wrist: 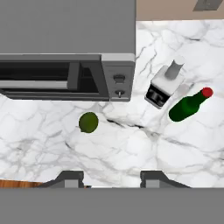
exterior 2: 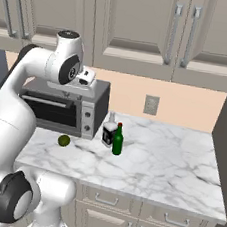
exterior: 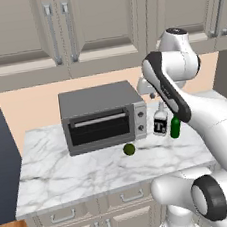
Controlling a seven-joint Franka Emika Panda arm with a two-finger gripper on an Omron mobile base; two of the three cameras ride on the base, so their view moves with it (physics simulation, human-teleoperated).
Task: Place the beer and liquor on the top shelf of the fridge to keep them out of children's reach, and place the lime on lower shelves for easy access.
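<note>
Gripper (wrist: 111, 178) is held high over the counter (wrist: 131, 153), jaws parted and empty; lime (wrist: 88, 122), liquor (wrist: 164, 85) and beer (wrist: 189, 105) lie below.

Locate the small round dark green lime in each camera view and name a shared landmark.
Left base view: small round dark green lime, centre, on the marble counter.
Right base view: lime, left of centre.
Hand view: lime, left of centre.
Shared landmark: silver toaster oven, right behind it.
</note>
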